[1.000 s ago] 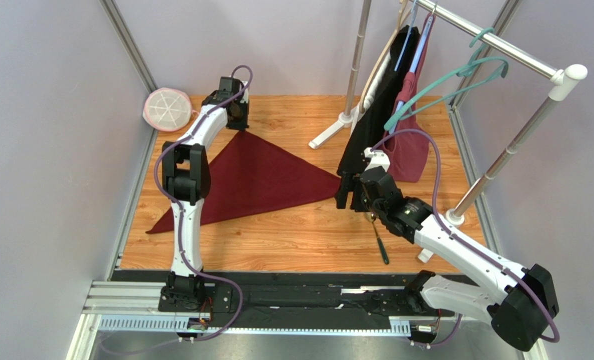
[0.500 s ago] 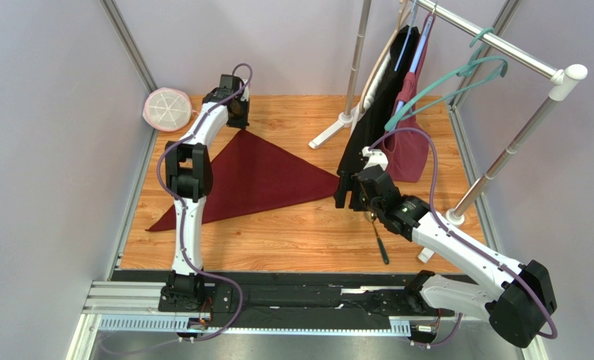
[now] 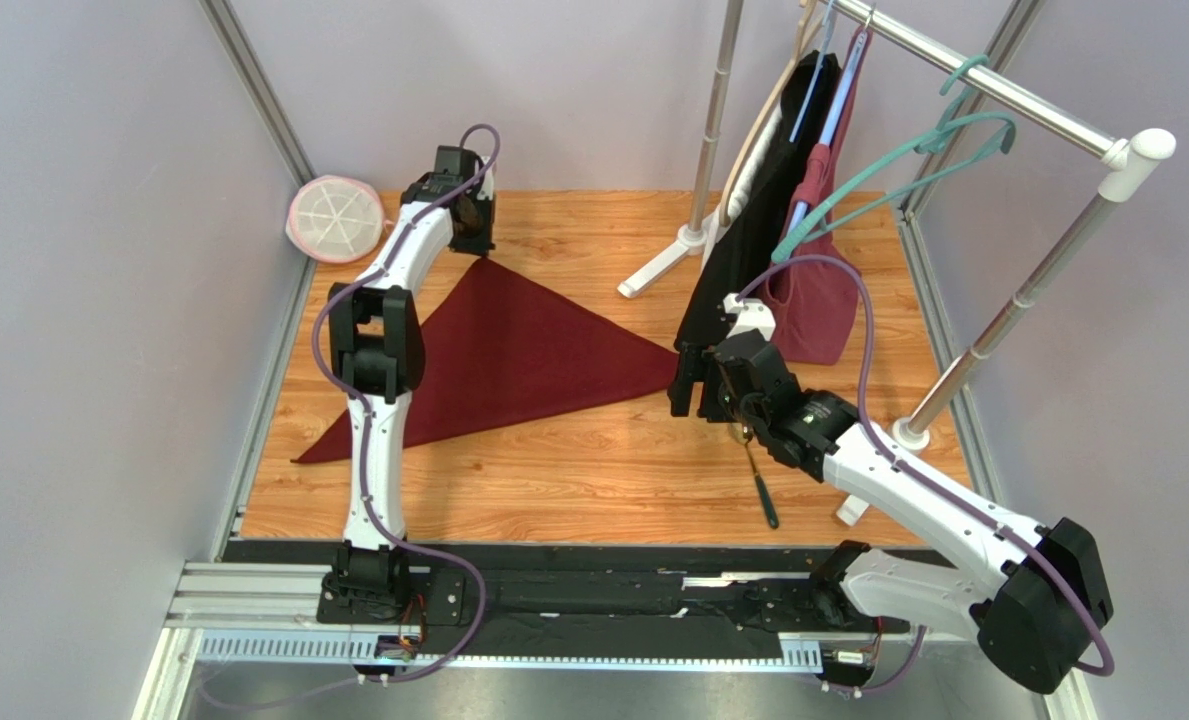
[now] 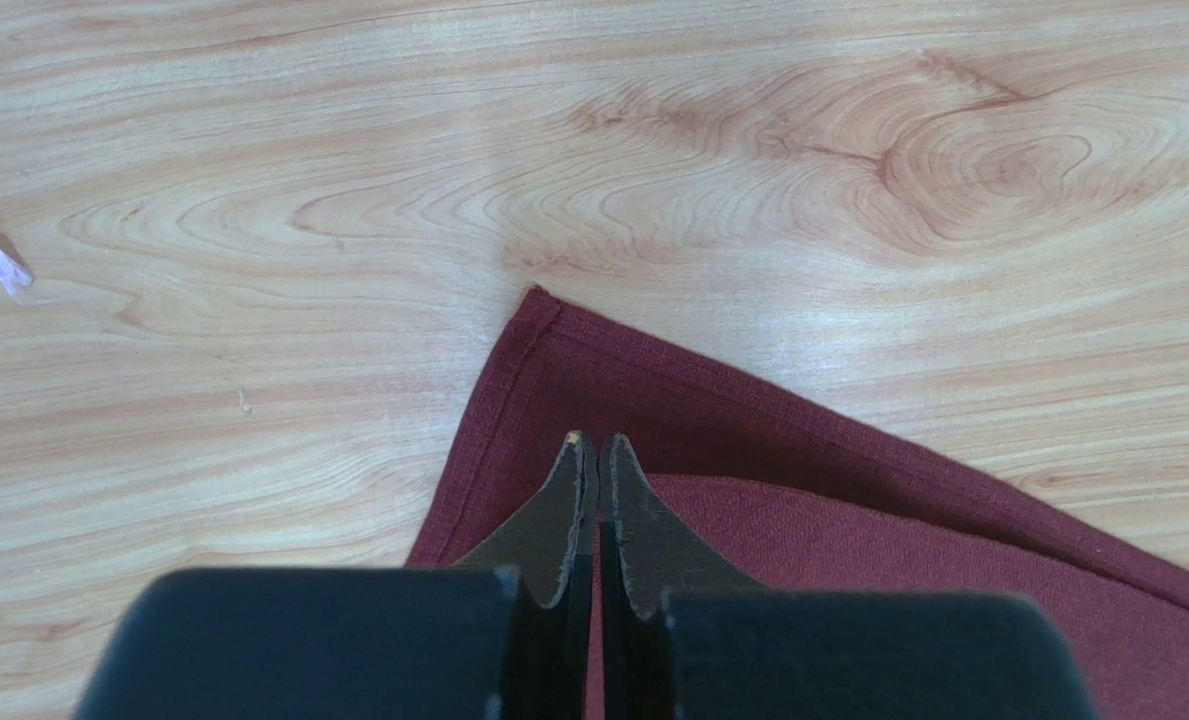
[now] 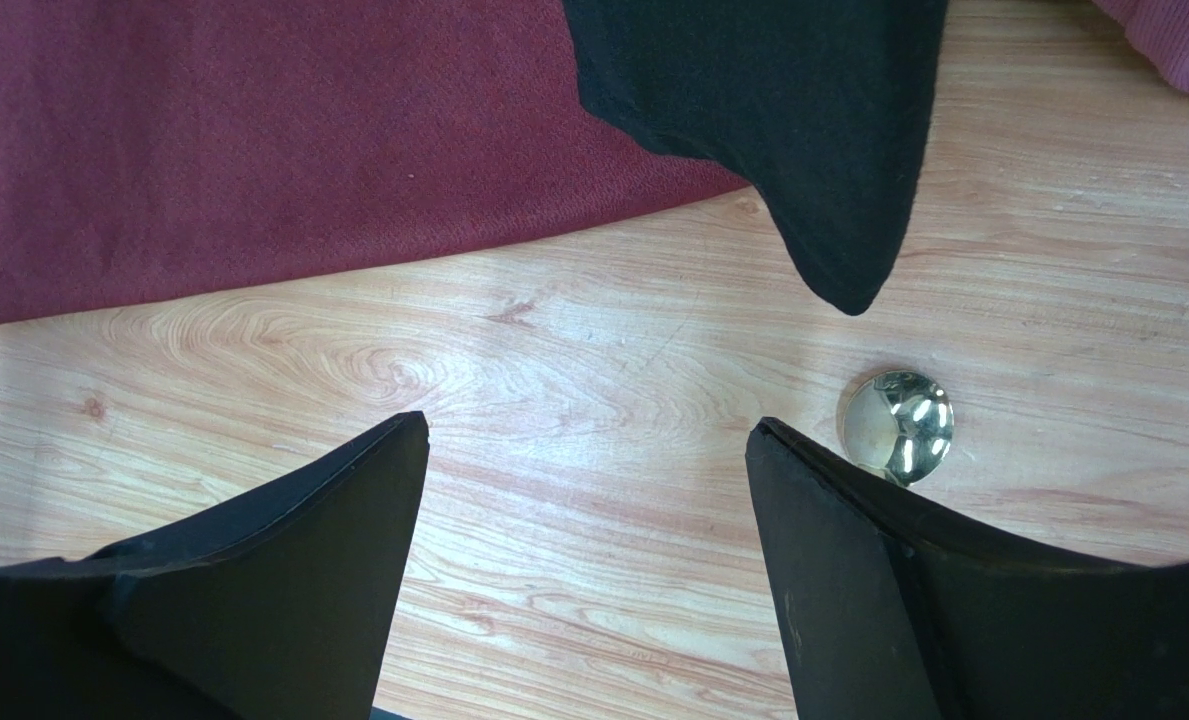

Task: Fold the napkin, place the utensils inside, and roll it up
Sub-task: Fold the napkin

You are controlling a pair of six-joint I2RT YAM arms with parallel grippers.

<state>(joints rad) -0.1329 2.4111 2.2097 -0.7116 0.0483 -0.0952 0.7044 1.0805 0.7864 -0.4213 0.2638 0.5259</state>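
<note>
The top camera looks down from high behind both arm bases over the whole counter; the 2 wrist cameras look close down past their fingers; all 3 views share the napkin.

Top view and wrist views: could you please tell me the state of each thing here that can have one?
napkin: folded into a triangle, flat on the table
utensil: lying on bare wood, outside the napkin
left gripper: shut, over the napkin's far corner
right gripper: open, empty, beside the utensil's golden head
black garment: hanging from the rack
maroon garment: hanging from the rack
</note>
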